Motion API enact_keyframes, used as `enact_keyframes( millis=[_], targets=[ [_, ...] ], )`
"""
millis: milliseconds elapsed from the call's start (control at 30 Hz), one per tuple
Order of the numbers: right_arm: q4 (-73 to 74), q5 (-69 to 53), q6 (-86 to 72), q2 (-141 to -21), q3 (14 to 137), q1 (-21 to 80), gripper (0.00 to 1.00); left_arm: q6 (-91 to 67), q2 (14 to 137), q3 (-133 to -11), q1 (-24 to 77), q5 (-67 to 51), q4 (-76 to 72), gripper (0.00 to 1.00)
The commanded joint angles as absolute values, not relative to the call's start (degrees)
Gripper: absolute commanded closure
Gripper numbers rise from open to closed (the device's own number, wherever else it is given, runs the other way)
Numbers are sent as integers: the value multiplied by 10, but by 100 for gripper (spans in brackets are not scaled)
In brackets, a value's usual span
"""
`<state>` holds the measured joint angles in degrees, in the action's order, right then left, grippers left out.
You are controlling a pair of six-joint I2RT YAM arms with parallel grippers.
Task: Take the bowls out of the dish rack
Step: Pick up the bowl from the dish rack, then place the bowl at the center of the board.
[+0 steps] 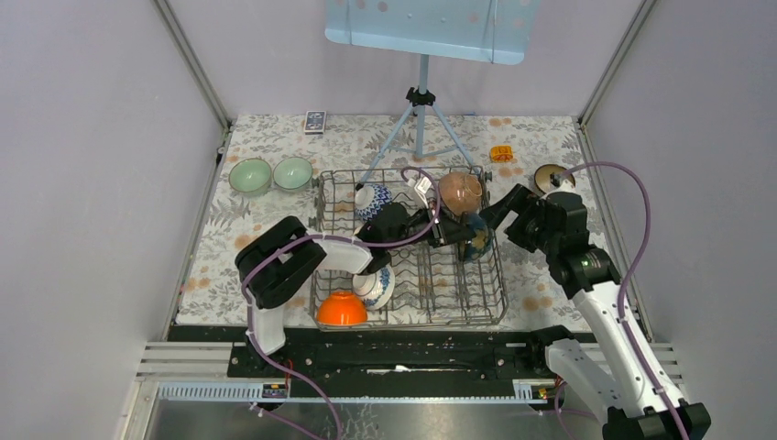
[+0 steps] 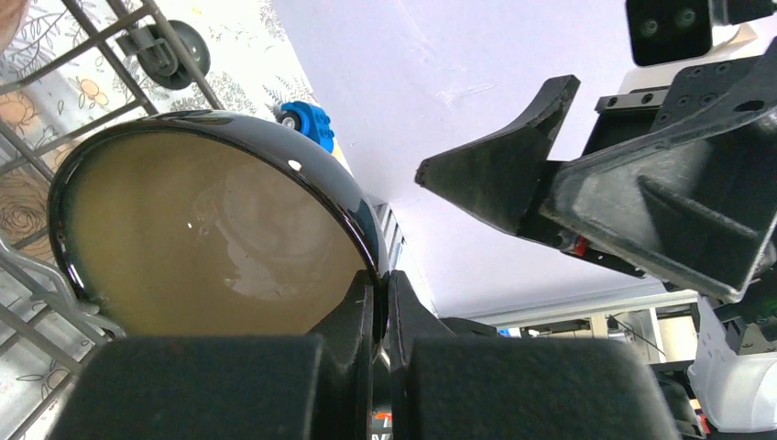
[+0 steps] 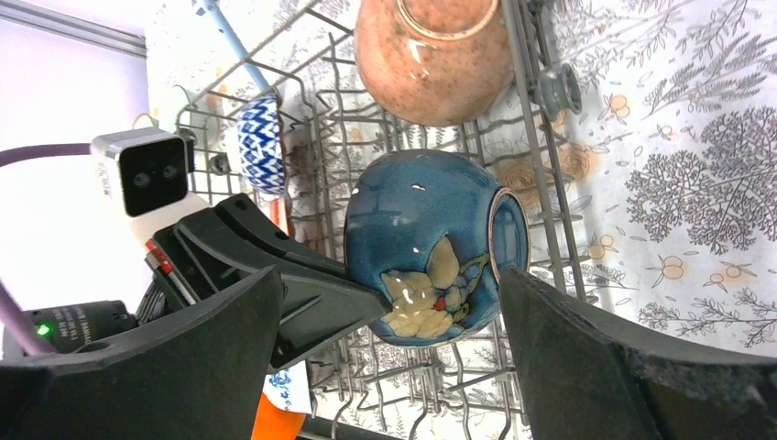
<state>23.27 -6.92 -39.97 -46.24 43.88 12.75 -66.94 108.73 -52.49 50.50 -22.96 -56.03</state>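
Observation:
The grey wire dish rack (image 1: 486, 312) sits mid-table. My left gripper (image 1: 455, 234) (image 2: 383, 280) is shut on the rim of a dark blue flowered bowl with a tan inside (image 1: 477, 238) (image 2: 211, 247) (image 3: 431, 247), held on edge over the rack's right side. My right gripper (image 1: 507, 209) (image 3: 389, 302) stands open just right of it, one finger on each side of the bowl, not touching. The rack also holds a pink speckled bowl (image 1: 460, 191) (image 3: 431, 60), two blue-and-white bowls (image 1: 374, 200) (image 1: 376, 286) and an orange bowl (image 1: 342, 309).
Two pale green bowls (image 1: 249, 176) (image 1: 293, 172) stand on the floral mat left of the rack, and a dark brown bowl (image 1: 553, 177) at its right. A blue-grey tripod stand (image 1: 420, 128) is behind the rack, with a small orange object (image 1: 500, 153) nearby. Walls close both sides.

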Motion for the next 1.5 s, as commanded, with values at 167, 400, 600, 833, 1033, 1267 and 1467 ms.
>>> enact_keyframes(
  millis=[167, 400, 600, 833, 1033, 1267, 1467],
  targets=[
    [263, 16, -409, -428, 508, 131, 1, -655, 1013, -583, 490, -247, -599, 100],
    [260, -25, -372, -423, 567, 131, 0, -609, 937, -600, 480, -258, -508, 100],
    [255, -101, -318, -439, 605, 137, 1, -512, 842, -623, 480, -259, -332, 100],
    [302, -132, -258, -502, 706, 176, 4, -294, 728, -708, 483, -205, -34, 100],
    [322, -159, -239, -557, 758, 207, 5, -105, 662, -751, 522, -128, 161, 100],
    [373, -172, -222, -608, 822, 253, 7, 75, 628, -748, 679, 69, 284, 100],
    [474, -133, -186, -634, 888, 303, 9, 183, 625, -733, 755, 145, 313, 100]
  ],
)
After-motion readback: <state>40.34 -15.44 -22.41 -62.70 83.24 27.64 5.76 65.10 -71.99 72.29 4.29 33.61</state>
